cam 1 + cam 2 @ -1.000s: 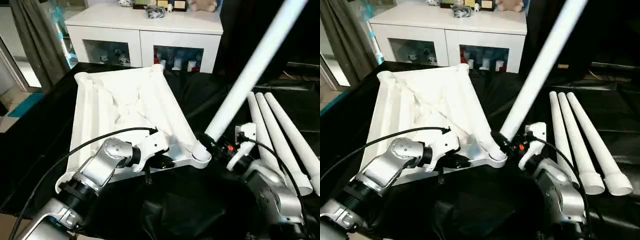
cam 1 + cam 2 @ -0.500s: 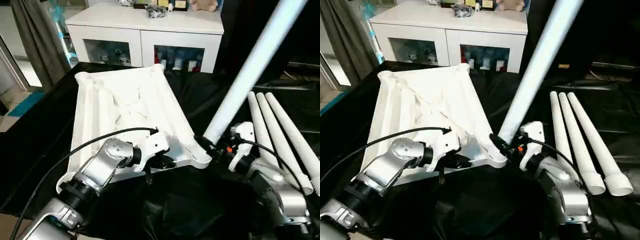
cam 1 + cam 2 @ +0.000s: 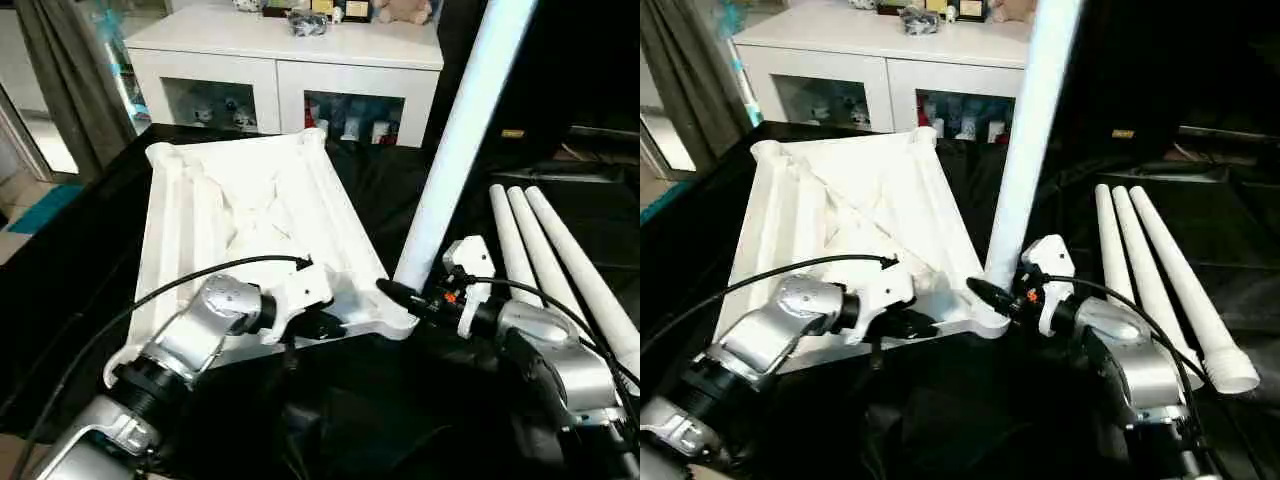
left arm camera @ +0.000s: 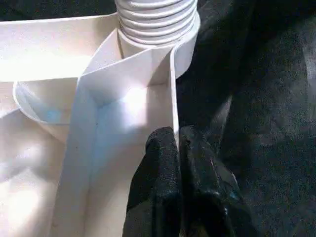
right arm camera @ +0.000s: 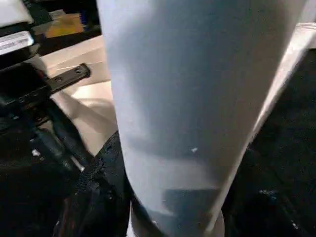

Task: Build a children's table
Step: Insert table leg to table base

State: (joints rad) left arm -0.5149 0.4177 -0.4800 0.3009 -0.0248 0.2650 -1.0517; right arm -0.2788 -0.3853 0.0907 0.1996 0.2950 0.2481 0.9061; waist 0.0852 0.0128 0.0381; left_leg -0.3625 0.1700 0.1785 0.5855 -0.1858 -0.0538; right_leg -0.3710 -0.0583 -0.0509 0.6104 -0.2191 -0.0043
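Head stereo pair: looks forward and down over both forearms; both eyes share the upturned table top [image 3: 250, 220]. Left wrist camera: very near, along its claw [image 4: 177, 148] toward a corner socket at 12 o'clock. Right wrist camera: pressed close against the raised leg [image 5: 197, 98].

light: bright daylight from left | glare: white plastic overexposed | wrist close-ups blurred

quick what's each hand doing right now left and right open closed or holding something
Left hand: closed, pinching the rim wall of the upturned table top.
Right hand: closed around the base of the table leg standing in the corner socket.
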